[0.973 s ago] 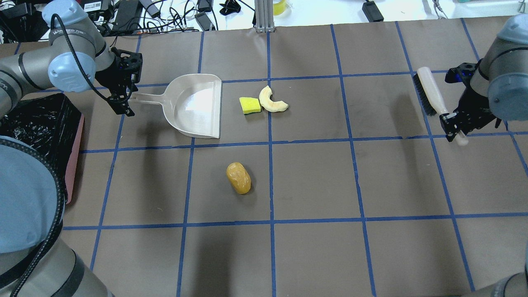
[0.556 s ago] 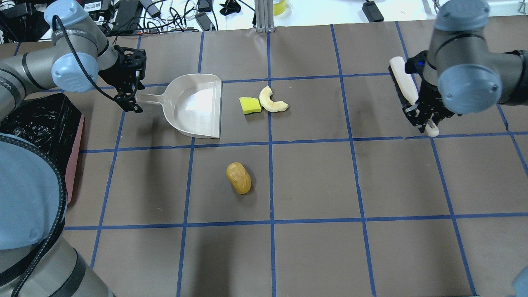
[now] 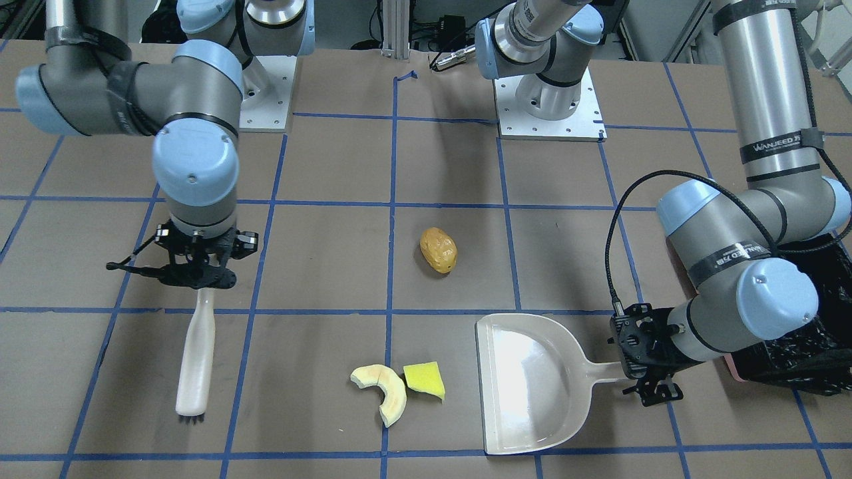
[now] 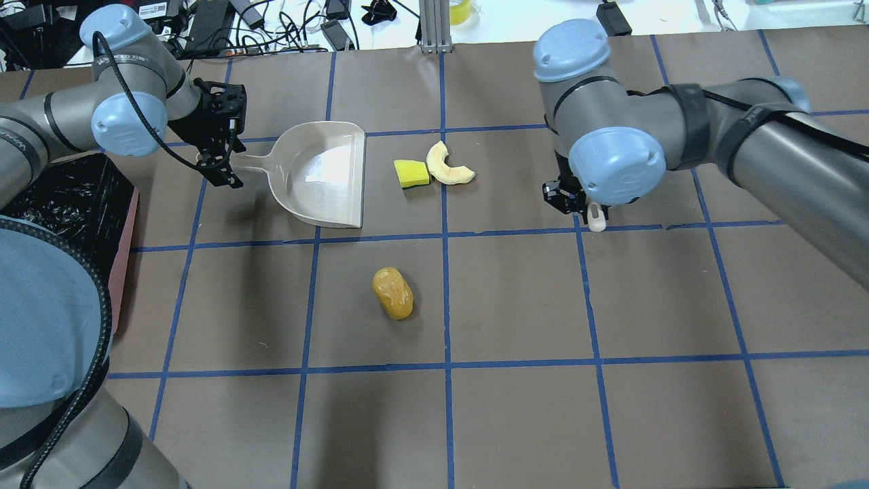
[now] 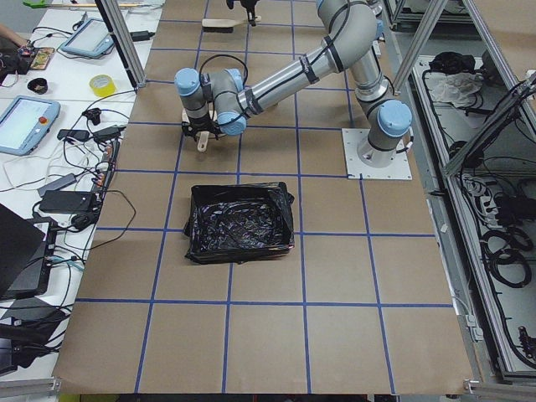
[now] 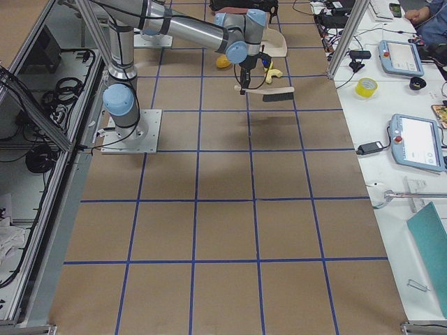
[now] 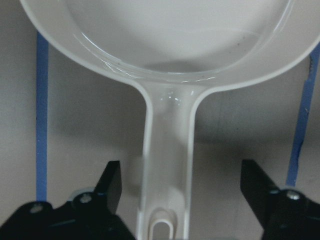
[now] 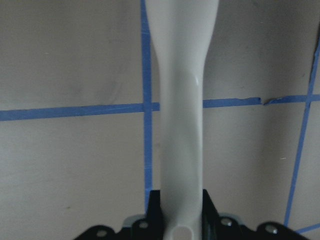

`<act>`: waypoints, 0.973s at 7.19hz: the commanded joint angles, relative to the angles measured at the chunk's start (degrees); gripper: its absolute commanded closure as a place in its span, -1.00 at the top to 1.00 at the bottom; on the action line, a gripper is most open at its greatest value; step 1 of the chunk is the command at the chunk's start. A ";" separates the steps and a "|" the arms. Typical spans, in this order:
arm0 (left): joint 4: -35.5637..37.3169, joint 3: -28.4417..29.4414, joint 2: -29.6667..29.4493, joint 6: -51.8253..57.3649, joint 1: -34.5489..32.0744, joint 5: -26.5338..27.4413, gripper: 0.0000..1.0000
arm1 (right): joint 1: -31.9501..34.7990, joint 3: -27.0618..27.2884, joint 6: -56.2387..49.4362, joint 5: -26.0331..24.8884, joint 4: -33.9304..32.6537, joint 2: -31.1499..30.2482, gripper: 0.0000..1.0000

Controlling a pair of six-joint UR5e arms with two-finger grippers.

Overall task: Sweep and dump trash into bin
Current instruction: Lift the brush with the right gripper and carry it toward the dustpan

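The cream-white dustpan (image 4: 326,173) lies flat on the table, its mouth facing the yellow-green wedge (image 4: 411,173) and the pale crescent slice (image 4: 447,166). The tan-orange potato lump (image 4: 392,293) lies apart, nearer the robot. My left gripper (image 4: 220,163) is open and straddles the dustpan handle (image 7: 167,165) without touching it. My right gripper (image 3: 198,279) is shut on the handle of a white brush (image 3: 195,352), held right of the trash in the overhead view. The bin (image 4: 125,272), pink with a black bag, stands at the left edge.
The bin also shows in the exterior left view (image 5: 239,222) and in the front-facing view (image 3: 799,352), just behind my left arm. Cables and devices lie beyond the far table edge (image 4: 271,27). Blue tape lines grid the brown table.
My right arm has swung left with the brush, from the table's right edge to near the trash. My left gripper has edged along the handle toward the pan. The trash and dustpan have not moved.
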 commanded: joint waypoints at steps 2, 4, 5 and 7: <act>-0.07 -0.26 0.00 0.05 0.04 1.38 0.51 | 7.84 -5.40 9.53 6.45 0.74 7.57 -1.00; -0.07 -0.34 0.00 0.14 0.04 1.38 0.23 | 10.20 -10.39 14.70 13.42 0.65 11.97 -1.00; 0.02 -0.61 0.00 0.23 0.04 1.38 -0.09 | 12.48 -12.85 18.11 13.52 0.74 14.68 -1.00; 0.80 -1.66 0.26 0.32 0.04 2.17 -0.31 | 15.39 -20.49 20.95 20.07 1.09 18.65 -1.00</act>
